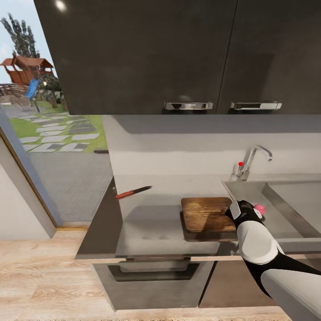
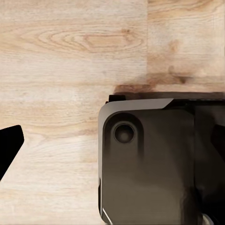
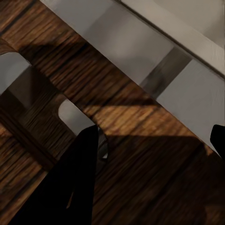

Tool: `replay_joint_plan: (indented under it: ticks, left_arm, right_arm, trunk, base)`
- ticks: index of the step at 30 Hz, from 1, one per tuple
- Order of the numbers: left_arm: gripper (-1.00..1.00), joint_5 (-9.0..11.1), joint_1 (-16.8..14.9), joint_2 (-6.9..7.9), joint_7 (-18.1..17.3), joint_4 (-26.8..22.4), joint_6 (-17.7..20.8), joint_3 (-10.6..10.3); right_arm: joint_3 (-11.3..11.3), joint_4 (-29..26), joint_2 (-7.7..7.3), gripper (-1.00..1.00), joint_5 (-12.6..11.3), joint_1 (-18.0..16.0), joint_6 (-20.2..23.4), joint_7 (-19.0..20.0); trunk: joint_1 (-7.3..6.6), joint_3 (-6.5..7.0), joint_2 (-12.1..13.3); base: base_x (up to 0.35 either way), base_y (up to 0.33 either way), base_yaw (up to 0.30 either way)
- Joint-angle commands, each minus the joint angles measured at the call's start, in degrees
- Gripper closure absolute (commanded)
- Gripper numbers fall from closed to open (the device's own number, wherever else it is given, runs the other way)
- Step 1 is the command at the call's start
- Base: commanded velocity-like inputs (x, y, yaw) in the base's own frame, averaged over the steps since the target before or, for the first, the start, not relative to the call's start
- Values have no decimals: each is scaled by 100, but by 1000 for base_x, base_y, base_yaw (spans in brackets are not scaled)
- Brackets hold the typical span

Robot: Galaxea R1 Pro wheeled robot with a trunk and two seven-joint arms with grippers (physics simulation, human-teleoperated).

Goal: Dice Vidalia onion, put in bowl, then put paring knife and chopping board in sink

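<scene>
Two task things lie on the table: the chopping board (image 1: pixel 207 213) beside the sink (image 1: pixel 285 200), the paring knife (image 1: pixel 133 192) well apart near the far left edge. Dicing seems not begun; the onion is in the sink, no bowl identifiable. Right wrist view adds the board's grain (image 3: pixel 140 131) close under the right jaws (image 3: pixel 154 154), parted around its rim and holding it. Left jaws: cannot tell, floor (image 2: pixel 56 56) below

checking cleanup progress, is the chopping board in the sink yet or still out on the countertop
Out. The chopping board lies flat on the countertop, beside the sink; the right end effector grips its sink-side edge.
</scene>
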Motion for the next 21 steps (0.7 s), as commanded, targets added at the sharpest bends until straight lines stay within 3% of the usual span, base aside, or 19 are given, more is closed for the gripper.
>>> replay_joint_plan:
  ticks: [1, 21]
  left_arm:
    - [-100, -2, -4, 0, 0, 3, -18, 7]
    - [-100, -2, -1, 0, 0, 3, -18, 7]
  right_arm:
    - [-29, -13, 7, 100, 31, -9, 25, 19]
    - [-38, -14, 5, 100, 31, -9, 33, 16]
  trunk:
    - [3, -21, -13]
    - [3, -189, -13]
  base:
    - [0, 0, 25]
    - [0, 0, 51]
